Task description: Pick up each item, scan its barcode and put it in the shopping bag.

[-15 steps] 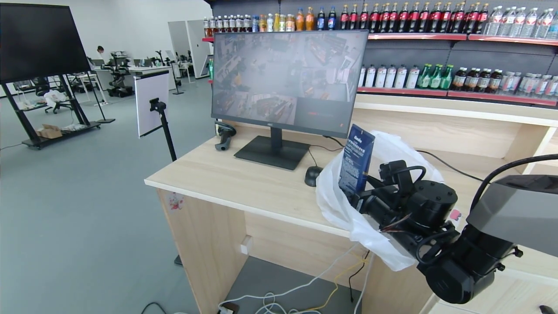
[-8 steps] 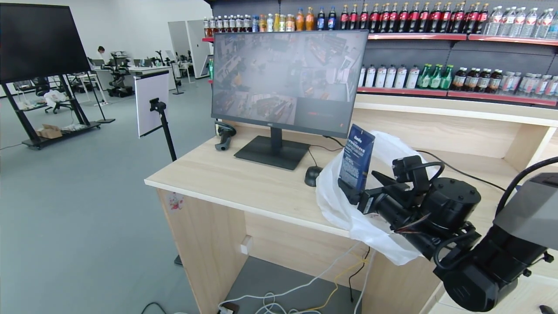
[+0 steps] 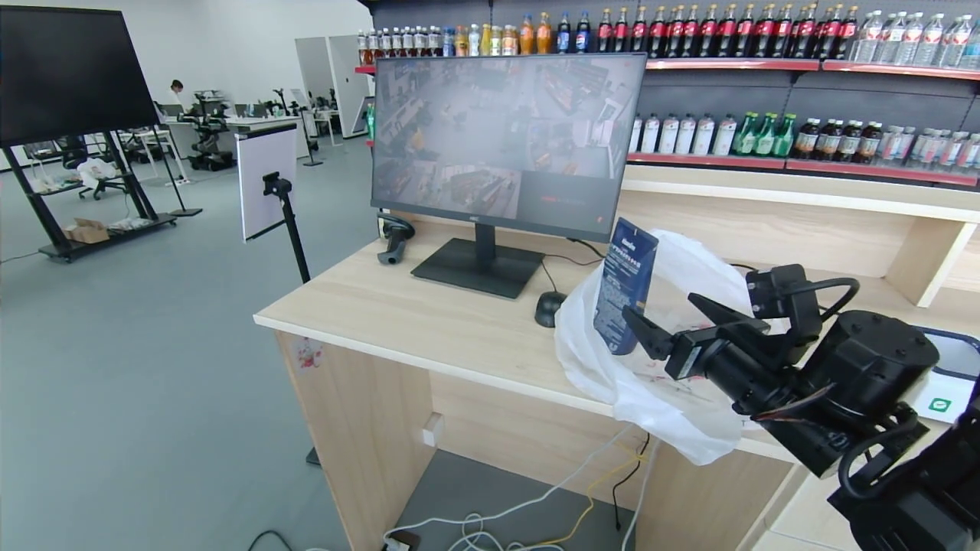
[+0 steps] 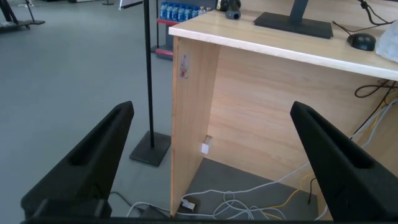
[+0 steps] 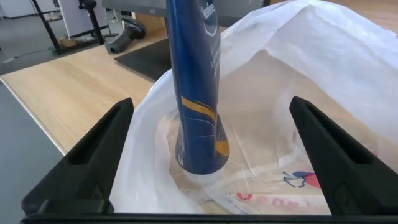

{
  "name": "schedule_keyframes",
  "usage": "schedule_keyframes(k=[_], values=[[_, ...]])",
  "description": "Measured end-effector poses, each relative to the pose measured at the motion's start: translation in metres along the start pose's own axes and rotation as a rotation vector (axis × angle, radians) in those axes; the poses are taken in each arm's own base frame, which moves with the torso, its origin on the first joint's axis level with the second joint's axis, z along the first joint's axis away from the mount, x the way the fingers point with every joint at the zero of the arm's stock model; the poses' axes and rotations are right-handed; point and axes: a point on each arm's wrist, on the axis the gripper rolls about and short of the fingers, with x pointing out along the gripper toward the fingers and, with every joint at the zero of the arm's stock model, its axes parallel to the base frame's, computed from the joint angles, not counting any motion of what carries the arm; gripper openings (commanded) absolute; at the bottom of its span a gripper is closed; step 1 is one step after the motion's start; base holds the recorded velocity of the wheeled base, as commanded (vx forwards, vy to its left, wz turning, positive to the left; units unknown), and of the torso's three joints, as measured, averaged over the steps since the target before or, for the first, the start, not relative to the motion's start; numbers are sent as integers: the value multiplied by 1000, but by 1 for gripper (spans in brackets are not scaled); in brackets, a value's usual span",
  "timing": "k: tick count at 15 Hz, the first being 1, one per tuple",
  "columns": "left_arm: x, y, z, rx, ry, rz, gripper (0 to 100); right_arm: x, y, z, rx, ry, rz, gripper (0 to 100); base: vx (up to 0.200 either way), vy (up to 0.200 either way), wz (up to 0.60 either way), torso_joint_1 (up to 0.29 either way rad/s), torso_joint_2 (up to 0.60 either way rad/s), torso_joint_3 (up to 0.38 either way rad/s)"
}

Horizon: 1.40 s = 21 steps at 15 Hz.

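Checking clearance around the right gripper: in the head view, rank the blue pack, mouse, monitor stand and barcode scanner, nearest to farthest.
1. Blue pack, upright in the shopping bag, ahead of the right gripper.
2. Mouse, on the counter left of the bag.
3. Monitor stand, farther left and back.
4. Barcode scanner, far left of the counter.

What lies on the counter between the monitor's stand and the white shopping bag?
A black computer mouse, seen in the head view, apart from the monitor's stand and close beside the shopping bag.
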Motion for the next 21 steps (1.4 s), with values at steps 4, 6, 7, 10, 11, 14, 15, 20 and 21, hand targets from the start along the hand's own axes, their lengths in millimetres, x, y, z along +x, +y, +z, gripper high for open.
schedule_keyframes(k=[4, 6, 7, 10, 11, 14, 15, 20, 21], values=[[0, 0, 0, 1, 0, 0, 100, -7, 0, 8, 1, -21, 1, 100, -200, 0, 0, 1, 5, 4], [0, 0, 0, 1, 0, 0, 100, -10, 0, 11, 1, -28, 2, 100, 0, 0, -300, -9, 1, 4], [0, 0, 0, 2, 1, 0, 100, -10, 0, 11, 1, -29, 3, 100, 0, 0, -600, -2, -2, 12], [0, 0, 0, 1, 3, 0, 100, -11, -2, 12, 1, -32, -7, 100, 0, 0, -600, 4, -1, -1], [0, 0, -1, 0, 6, 0, 100, -11, -3, 13, 0, -32, -8, 100, 0, 0, -600, 2, 7, 2], [0, 0, 0, 0, 5, 0, 100, -10, -3, 13, 1, -34, -11, 100, 0, 0, -600, 5, 6, 2], [0, 0, 0, 0, 4, 0, 100, -10, -3, 13, 1, -35, -10, 100, 0, -200, -600, -2, 2, 2], [0, 0, 0, -1, 3, 0, 100, -11, 3, 13, 2, -35, 10, 100, 0, -200, 0, 5, 0, 2], [0, 0, 0, -1, 4, 0, 100, -11, 4, 14, 1, -38, 17, 100, 0, -200, 0, 2, -7, 2]])
